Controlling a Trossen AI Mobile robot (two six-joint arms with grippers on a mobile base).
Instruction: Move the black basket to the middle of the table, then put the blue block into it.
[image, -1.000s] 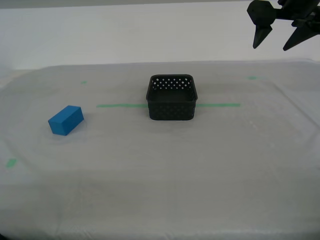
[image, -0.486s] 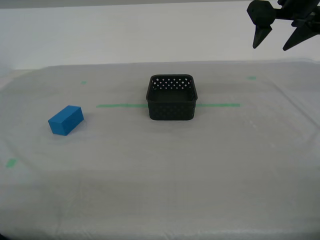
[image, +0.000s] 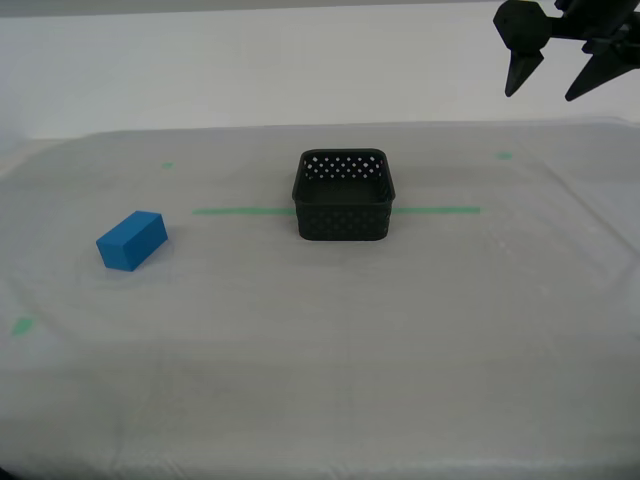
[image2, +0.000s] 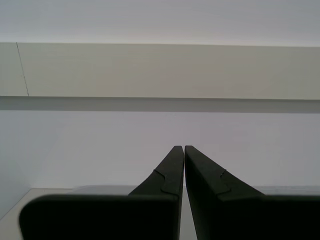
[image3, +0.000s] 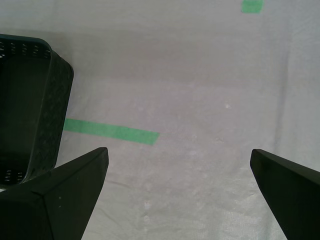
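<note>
Below my wide-open first gripper, the perforated black plastic basket sits; the small blue block lies far beyond, risking a missed reach. My second gripper is closed, empty.

The table fills the lower three quarters of the exterior view — a wide flat surface under whitish-grey cloth, faintly wrinkled. A thin green tape line runs across its middle, and the black basket sits on that line at the centre of the frame, open side up, with the tape showing on both sides of it. The blue block lies at centre left, well apart from the basket and just below the line's level. Small green marks dot the cloth — one at upper left, one at upper right, one near the left edge.
</note>
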